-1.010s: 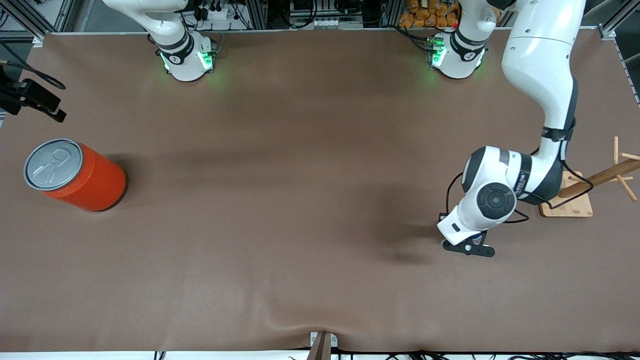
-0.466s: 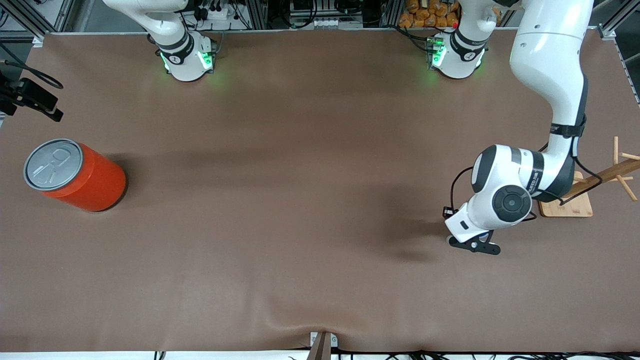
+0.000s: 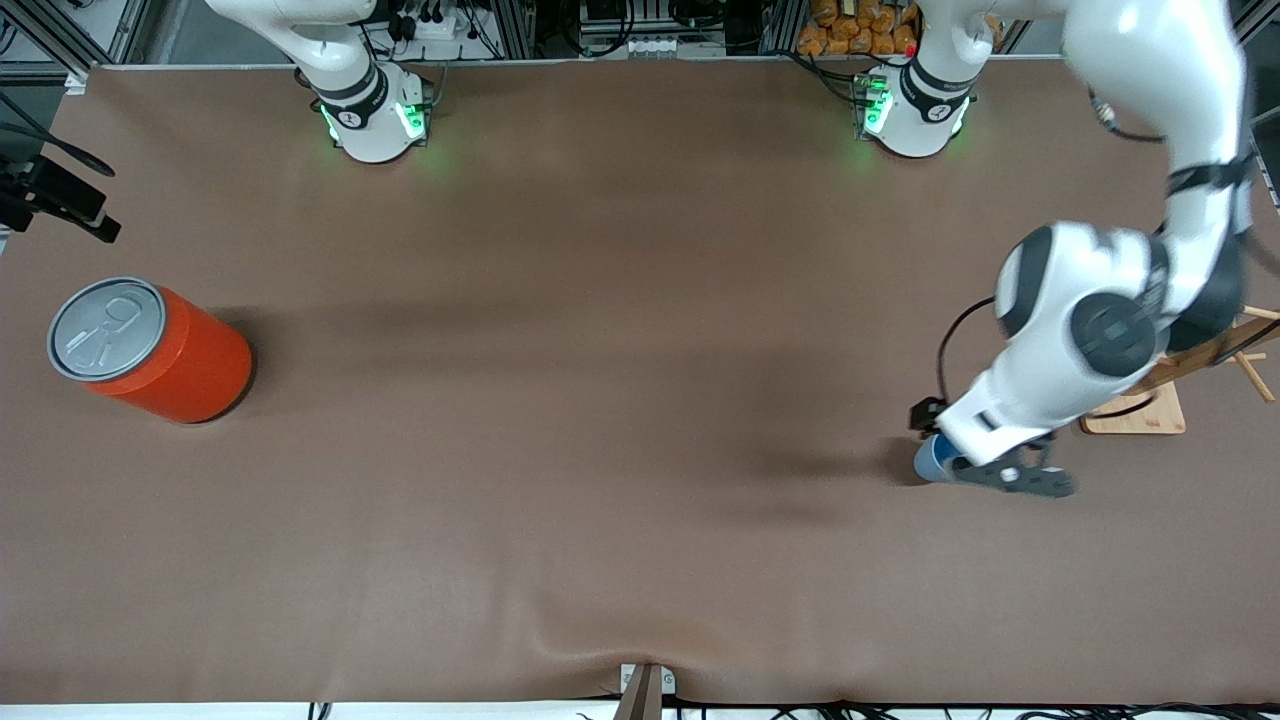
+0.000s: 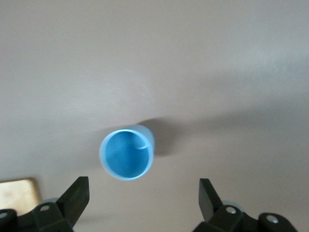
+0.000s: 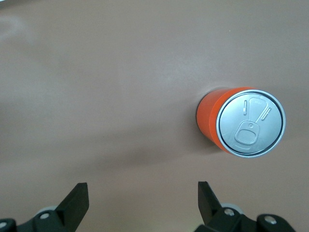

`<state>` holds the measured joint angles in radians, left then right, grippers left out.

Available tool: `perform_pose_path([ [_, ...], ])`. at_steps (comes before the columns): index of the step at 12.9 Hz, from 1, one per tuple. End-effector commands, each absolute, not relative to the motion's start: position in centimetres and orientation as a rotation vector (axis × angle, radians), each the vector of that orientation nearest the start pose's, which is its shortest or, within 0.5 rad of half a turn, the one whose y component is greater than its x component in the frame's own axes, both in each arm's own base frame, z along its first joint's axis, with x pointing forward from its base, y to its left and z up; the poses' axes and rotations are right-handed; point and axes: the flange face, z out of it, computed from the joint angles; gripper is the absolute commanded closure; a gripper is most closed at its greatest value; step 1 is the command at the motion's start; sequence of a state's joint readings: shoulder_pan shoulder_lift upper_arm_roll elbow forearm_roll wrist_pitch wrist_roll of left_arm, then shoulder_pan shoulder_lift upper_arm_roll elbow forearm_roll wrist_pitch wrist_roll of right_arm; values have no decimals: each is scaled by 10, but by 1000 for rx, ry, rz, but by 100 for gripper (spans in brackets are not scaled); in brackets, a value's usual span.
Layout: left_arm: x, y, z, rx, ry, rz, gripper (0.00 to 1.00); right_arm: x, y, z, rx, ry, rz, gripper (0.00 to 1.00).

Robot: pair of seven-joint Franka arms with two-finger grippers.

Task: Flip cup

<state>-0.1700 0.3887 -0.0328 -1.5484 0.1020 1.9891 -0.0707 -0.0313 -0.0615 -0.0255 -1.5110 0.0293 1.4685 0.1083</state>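
Note:
The light-blue cup [image 4: 126,152] stands upright on the brown table, mouth up, with its darker blue inside showing. In the front view the cup [image 3: 932,461] peeks out from under the left hand, near the left arm's end of the table. My left gripper [image 4: 143,189] hangs open well above the cup and a little to one side of it, touching nothing; in the front view the left gripper [image 3: 1012,480] covers part of the cup. My right gripper [image 5: 143,191] waits open and empty, high over the table beside the orange can.
A large orange can [image 3: 150,350] with a grey pull-tab lid stands at the right arm's end of the table; the right wrist view shows the orange can [image 5: 241,126] from above. A wooden peg stand [image 3: 1135,415] sits close to the left hand.
The left gripper went from shut to open, letting go of the cup, and the arm swung up and toward its own end of the table. The cup now shows, standing on the table.

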Motion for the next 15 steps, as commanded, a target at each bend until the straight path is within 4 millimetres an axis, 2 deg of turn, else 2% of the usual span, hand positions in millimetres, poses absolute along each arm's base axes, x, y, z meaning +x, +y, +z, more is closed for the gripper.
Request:
perform_pose_path([
  [1, 633, -62, 528, -3170, 56, -194, 0, 515, -27, 680, -3081, 235, -34, 0],
  [4, 584, -39, 596, -3174, 41, -114, 0, 515, -23, 680, -3082, 226, -32, 0],
  [7, 560, -35, 623, -3163, 111, -48, 0, 515, -18, 681, -3082, 209, -36, 0],
  [8, 555, -31, 638, -3158, 117, -53, 0, 515, -17, 681, -3083, 207, -33, 0],
  [10, 549, -29, 646, -3153, 122, 5, 0, 515, -18, 680, -3082, 209, -33, 0],
  [11, 546, -39, 649, -3121, 146, 21, 0, 515, -20, 680, -3082, 216, -34, 0],
  [13, 545, -44, 649, -3098, 164, 22, 0, 517, -22, 678, -3082, 221, -29, 0],
  [15, 542, -41, 648, -3109, 154, 72, 0, 517, -22, 679, -3081, 221, -31, 0],
])
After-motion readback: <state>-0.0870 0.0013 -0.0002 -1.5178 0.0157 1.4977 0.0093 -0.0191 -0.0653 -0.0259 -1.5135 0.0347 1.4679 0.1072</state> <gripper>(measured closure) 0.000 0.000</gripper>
